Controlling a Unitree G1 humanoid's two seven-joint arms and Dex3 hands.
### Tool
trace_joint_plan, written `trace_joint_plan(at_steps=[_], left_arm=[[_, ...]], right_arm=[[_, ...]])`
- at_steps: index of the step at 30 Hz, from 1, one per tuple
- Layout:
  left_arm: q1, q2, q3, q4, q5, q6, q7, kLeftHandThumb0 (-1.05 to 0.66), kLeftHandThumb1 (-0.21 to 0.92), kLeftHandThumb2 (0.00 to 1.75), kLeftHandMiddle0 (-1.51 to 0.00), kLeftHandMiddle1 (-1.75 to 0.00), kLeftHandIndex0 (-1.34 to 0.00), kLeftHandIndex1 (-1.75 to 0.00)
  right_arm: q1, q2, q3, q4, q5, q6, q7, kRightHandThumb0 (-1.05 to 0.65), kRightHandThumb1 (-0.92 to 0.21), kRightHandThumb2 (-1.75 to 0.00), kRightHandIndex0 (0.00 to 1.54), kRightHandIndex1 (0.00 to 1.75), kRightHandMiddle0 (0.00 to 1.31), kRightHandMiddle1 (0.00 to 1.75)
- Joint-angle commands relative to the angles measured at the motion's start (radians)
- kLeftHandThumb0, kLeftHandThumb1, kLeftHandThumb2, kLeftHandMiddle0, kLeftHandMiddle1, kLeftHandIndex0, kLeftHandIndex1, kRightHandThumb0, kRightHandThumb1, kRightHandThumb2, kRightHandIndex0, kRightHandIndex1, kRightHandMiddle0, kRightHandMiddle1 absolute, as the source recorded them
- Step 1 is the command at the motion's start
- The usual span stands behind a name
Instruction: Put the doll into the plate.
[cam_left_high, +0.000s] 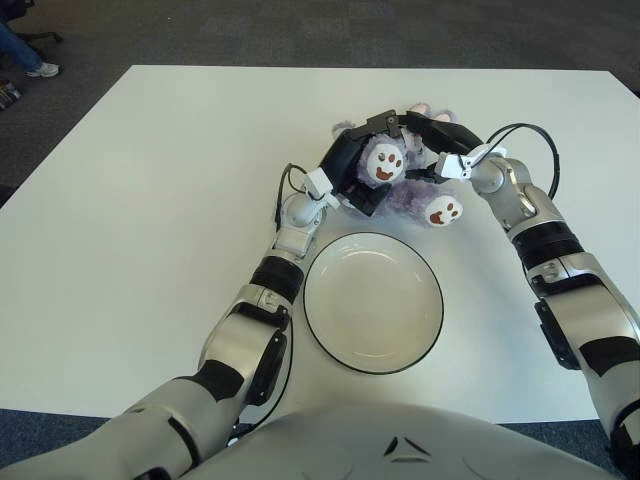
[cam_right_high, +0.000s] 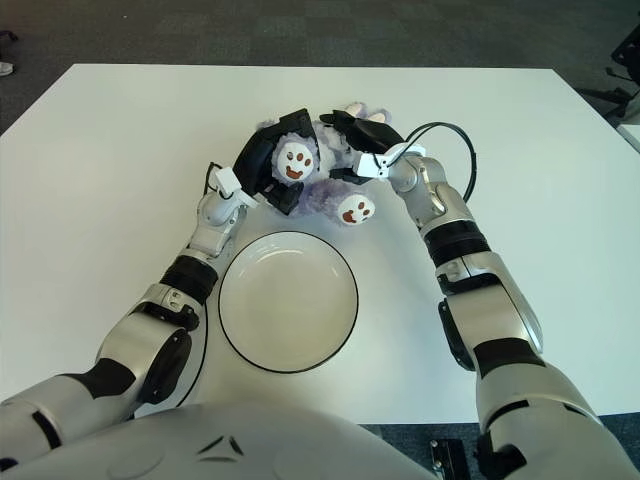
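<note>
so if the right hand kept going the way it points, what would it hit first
The right hand points toward the robot's left, and the doll is already in its fingers, so it would press into the doll, then likely the left hand.

A white table (cam_left_high: 150, 200) is seen from above, and dark grey carpet floor (cam_left_high: 300, 30) is shown around it at 12 o'clock. A round white plate (cam_left_high: 373, 302) with a thin dark rim is placed flat on the table, a little toward 6 o'clock from the middle. A purple plush doll (cam_left_high: 405, 185) with white paws is found at 12 o'clock from the plate, just beside its rim. Whether the doll rests on the table surface cannot be told. No other thing is seen lying on the table.
</note>
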Motion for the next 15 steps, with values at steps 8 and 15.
trace_joint_plan(at_steps=[8, 15], left_arm=[[-0.009, 0.001, -0.010, 0.018, 0.060, -0.051, 0.069, -0.01, 0.17, 1.43, -0.65, -1.68, -0.64, -1.66], [-0.012, 0.003, -0.016, 0.030, 0.077, -0.072, 0.096, -0.01, 0.19, 1.37, -0.67, -1.62, -0.66, -1.60]], right_arm=[[-0.017, 0.021, -0.013, -0.053, 0.091, -0.017, 0.093, -0.60, -0.92, -0.86, 0.16, 0.21, 0.00, 0.43], [-0.009, 0.011, -0.025, -0.035, 0.202, -0.139, 0.182, -0.58, -0.92, -0.84, 0.21, 0.25, 0.00, 0.61]])
